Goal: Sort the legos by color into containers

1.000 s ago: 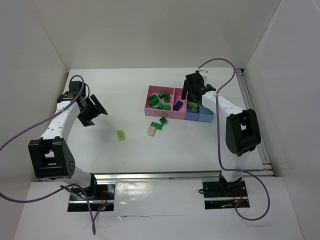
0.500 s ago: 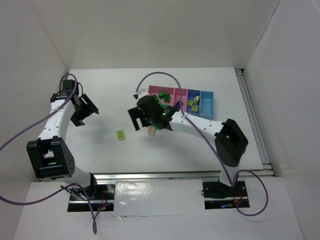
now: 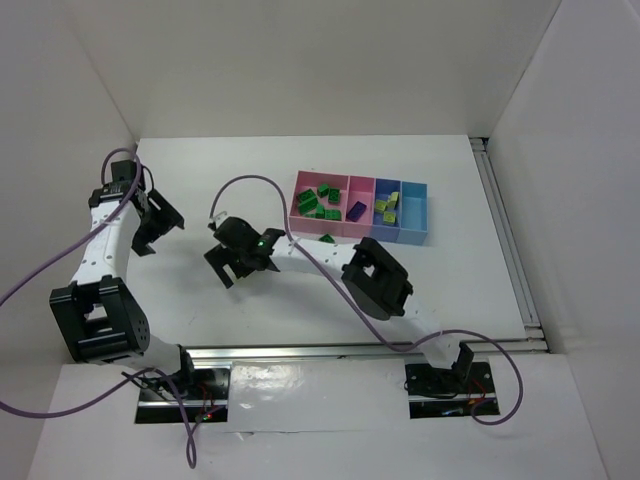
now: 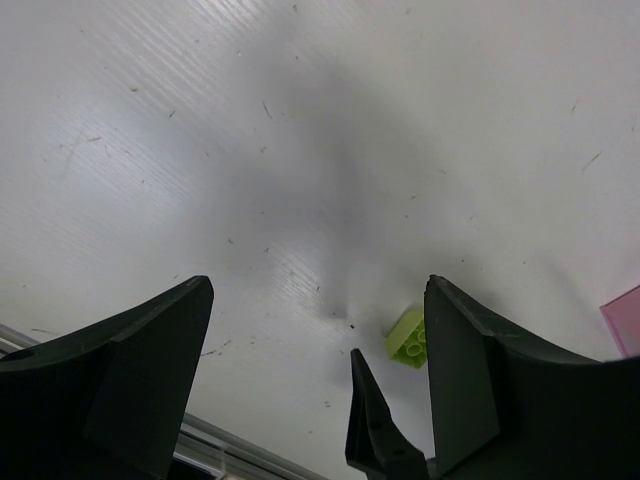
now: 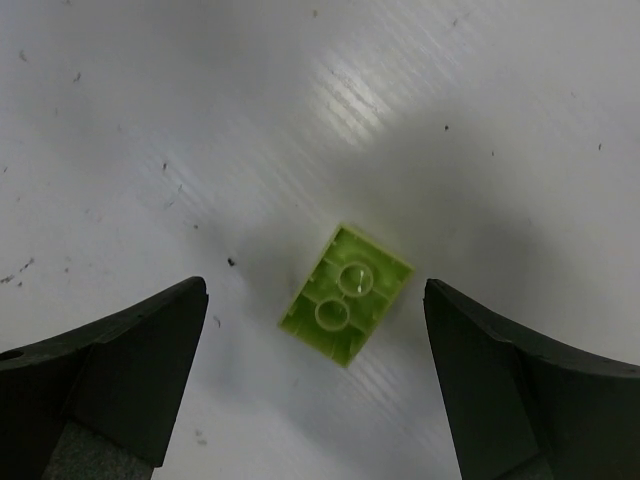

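The right arm [image 3: 310, 260] reaches low and far to the left across the surface [image 3: 450, 280]. The right tool [image 3: 238, 262] points down at the left-centre of the surface. In the right wrist view its two fingers [image 5: 140, 360] stand wide apart. The loose yellow-green brick [image 5: 347, 293] lies studs-down on the surface between them, touching neither finger.

The left arm [image 3: 105, 245] is folded near the left wall. The left tool [image 3: 158, 222] is also spread apart and holds nothing. Its wrist view shows the same loose brick just inside its right finger.

The containers [image 3: 412, 232] stand at the far right-centre of the surface. The large pink bin holds the dark green bricks [image 3: 315, 203]. The narrow pink bin holds the purple brick [image 3: 356, 210]. The blue bin holds several yellow-green bricks [image 3: 387, 207]. A single dark green brick [image 3: 327, 239] lies on the surface just in front of the bins.

One second ago the right tool was over the blue bin. Half a second ago it was at mid-surface. It now stands over the loose brick. Over the same interval the left tool has drawn back toward the left wall.
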Robot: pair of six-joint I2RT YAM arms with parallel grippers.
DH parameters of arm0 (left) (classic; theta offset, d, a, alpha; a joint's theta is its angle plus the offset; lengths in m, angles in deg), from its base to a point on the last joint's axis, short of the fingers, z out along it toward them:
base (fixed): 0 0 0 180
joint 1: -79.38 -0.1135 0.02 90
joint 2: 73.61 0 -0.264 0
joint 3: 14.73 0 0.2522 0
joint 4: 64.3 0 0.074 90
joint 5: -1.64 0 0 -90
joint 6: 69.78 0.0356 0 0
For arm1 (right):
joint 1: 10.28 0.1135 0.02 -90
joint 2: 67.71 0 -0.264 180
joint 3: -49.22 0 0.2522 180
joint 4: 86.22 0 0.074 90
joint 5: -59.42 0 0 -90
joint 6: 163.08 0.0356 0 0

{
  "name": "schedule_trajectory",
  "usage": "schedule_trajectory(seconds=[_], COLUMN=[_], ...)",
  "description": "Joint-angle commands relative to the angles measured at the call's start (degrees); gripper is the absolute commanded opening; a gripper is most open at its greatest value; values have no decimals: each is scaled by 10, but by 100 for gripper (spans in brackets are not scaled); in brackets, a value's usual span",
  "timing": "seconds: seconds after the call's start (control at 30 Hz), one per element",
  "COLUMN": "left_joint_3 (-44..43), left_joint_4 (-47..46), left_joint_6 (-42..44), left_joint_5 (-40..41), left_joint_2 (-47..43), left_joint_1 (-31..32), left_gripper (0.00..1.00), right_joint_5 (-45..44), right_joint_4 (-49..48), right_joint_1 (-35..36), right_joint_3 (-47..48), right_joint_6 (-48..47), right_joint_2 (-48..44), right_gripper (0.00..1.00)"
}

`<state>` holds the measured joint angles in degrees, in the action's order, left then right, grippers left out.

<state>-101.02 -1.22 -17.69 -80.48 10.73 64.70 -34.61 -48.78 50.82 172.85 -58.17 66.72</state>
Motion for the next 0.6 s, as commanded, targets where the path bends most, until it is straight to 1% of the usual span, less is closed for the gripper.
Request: schedule_trajectory(seconds=[0.0, 0.1, 0.17, 0.2, 0.27, 0.3, 0.33, 0.37, 0.43, 0.47, 0.53, 0.57], left_joint_3=[4, 9, 9, 9, 9, 9, 9, 9, 9, 9, 9, 9], left_joint_4=[-3, -3, -3, -3, -3, -3, -3, -8, -8, -8, -8, -8], left_joint_6=[-3, 2, 2, 7, 7, 7, 7, 7, 7, 7, 13, 21], left_joint_5=[-3, -8, -8, -8, -8, -8, -8, -8, -14, -14, -20, -25], left_joint_2=[-14, -14, -8, -8, -8, -8, -8, -8, -8, -8, -14, -14], left_joint_1=[-4, -10, -10, -10, -10, -10, -10, -10, -10, -10, -10, -10], left_gripper=[89, 89, 89, 89, 89, 89, 89, 89, 89, 89, 89, 88], right_joint_5=[-42, -69, -87, -87, -104, -119, -127, -138, -159, -165, -179, -188], right_joint_4=[50, 55, 55, 55, 55, 55, 55, 55, 61, 61, 44, 33], right_joint_1=[9, 15, 20, 20, 20, 20, 20, 20, 14, 14, -13, -25], right_joint_3=[78, 89, 89, 84, 77, 68, 62, 51, 38, 25, -36, -95], right_joint_6=[2, 7, 13, 13, 19, 19, 19, 24, 29, 29, 40, 47], right_joint_2=[36, 47, 47, 47, 34, 29, 22, 6, -19, -55, -106, -167], right_gripper=[95, 90, 82, 69, 55, 46, 33, 29, 28, 28, 28, 28])
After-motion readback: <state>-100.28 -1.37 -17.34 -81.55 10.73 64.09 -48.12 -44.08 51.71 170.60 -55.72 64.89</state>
